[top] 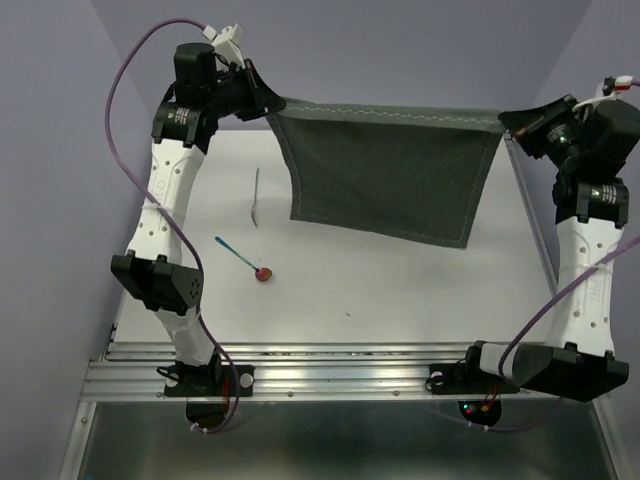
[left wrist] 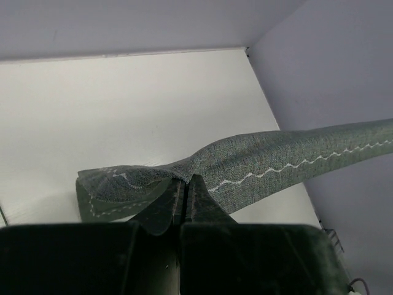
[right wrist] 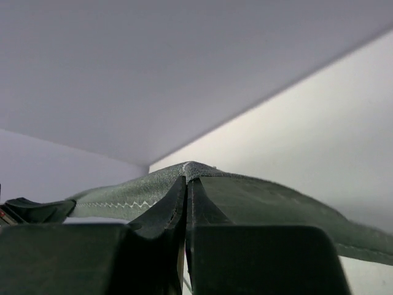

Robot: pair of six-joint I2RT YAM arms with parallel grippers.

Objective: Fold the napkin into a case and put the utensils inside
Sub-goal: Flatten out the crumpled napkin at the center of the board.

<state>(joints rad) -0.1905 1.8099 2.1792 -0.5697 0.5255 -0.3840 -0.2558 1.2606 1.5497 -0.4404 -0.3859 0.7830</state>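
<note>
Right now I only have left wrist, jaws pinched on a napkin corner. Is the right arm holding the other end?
Observer: Yes. The right gripper is shut on the napkin, opposite top corner.
Operator: Folded yet?
Observer: No. It hangs as one open sheet between that one and the left gripper, top edge taut.
Operator: Utensils?
Observer: Both on the table, left of the napkin: spoon closer to the near edge, grey utensil farther back.
</note>
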